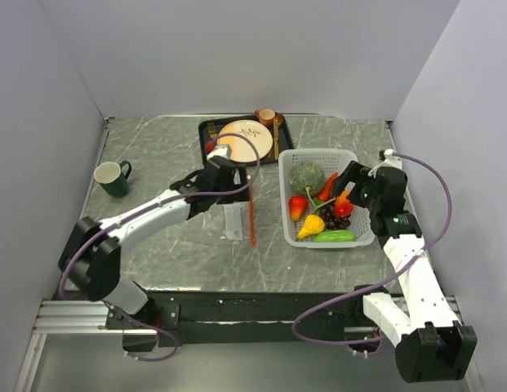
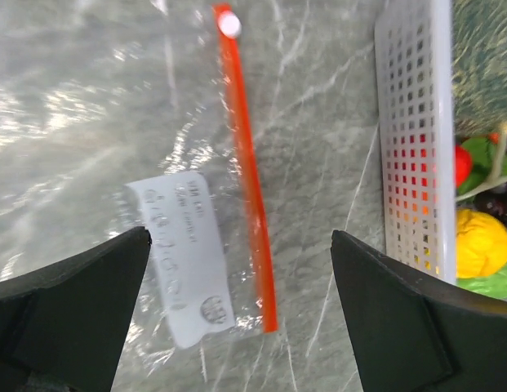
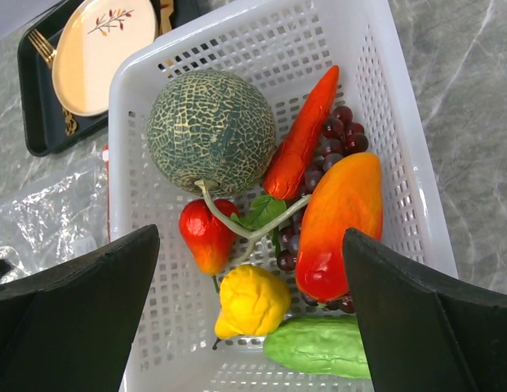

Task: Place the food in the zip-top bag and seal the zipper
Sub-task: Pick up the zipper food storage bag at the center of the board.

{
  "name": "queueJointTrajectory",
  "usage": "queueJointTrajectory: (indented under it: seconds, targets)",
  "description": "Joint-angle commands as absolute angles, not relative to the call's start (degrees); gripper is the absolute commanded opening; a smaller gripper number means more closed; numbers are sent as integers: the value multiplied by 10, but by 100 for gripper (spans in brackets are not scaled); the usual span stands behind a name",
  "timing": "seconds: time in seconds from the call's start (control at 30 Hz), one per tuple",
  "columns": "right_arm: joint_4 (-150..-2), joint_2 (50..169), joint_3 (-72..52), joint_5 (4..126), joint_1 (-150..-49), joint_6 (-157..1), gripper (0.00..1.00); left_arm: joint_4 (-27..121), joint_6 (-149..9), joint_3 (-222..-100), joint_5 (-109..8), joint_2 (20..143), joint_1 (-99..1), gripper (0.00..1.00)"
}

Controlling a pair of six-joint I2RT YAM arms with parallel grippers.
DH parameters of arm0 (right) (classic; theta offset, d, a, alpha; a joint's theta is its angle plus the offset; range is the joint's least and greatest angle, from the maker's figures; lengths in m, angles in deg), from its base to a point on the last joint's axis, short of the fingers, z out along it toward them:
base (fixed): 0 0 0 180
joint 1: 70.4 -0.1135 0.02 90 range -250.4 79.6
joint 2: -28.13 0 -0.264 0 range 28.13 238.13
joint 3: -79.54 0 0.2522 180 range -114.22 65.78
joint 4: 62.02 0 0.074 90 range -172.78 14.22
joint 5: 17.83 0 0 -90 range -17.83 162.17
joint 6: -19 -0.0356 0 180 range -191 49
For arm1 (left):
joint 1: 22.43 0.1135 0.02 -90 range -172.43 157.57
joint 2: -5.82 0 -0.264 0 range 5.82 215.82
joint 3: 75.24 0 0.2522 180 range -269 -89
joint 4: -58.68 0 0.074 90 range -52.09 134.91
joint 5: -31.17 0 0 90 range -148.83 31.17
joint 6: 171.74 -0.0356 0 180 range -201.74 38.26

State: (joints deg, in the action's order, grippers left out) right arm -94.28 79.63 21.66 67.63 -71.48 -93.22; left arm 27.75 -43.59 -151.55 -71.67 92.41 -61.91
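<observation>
**Position of task items.** The zip-top bag [image 1: 233, 219] lies flat on the tabletop [image 1: 155, 155] at mid-field. No food shows inside it. Its zipper [image 1: 252, 214] forms the bag's 3 o'clock edge in the overhead view, with its long axis running 12 to 6. All the food sits in the white mesh basket [image 1: 318, 153], just beside the zipper at 3 o'clock. It comprises the melon [image 3: 211, 131], carrot [image 3: 302, 135], grapes [image 3: 336, 135], two red pieces [image 3: 206, 237], yellow pear [image 3: 251, 300] and cucumber [image 3: 318, 347].

**Left pincer** [image 2: 239, 237]. Spread wide and holding nothing. It hangs over the bag's mouth end. In its own wrist view the zipper runs from 12 down towards 5 and passes between the two fingers. One finger stands at 9 over the clear film and white label, the other at 3 over bare tabletop near the basket wall. The closing line therefore crosses the strip rather than running along it. Whether the fingertips touch the film cannot be told.

**Right pincer** [image 3: 251, 233]. Spread wide and holding nothing. It is poised over the basket with the red pieces and the melon's stalk roughly between the fingers. The pear and cucumber lie towards 6, the melon towards 11.

**Finding.** The left arm is the nearer to the bag, and the right arm is the nearer to the food. The mouth faces the basket, so any transfer would run from 3 towards 9. In my judgement the coming move depends on the left pincer taking one lip at the strip. Because the film lies flat and floppy, a pinch could catch both lips together.
</observation>
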Motion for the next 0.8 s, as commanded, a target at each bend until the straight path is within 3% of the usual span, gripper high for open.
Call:
queueJointTrajectory:
  seconds: [0.0, 0.3, 0.33, 0.5, 0.57, 0.77]
  targets:
    - [-941, 781, 203, 681, -711, -927, 100, 297, -437, -1554, -688, 990, -635, 97]
    - [-927, 710, 219, 705, -708, -948, 100, 234, -423, -1648, -760, 1108, -673, 85]
    - [-925, 706, 223, 704, -708, -950, 100, 228, -423, -1655, -764, 1116, -676, 77]
    - [-928, 714, 219, 698, -707, -949, 100, 205, -419, -1679, -785, 1143, -681, 66]
    - [-937, 724, 214, 698, -707, -948, 100, 197, -418, -1688, -784, 1157, -682, 56]
    - [-940, 733, 210, 697, -707, -945, 100, 202, -411, -1687, -783, 1173, -685, 51]
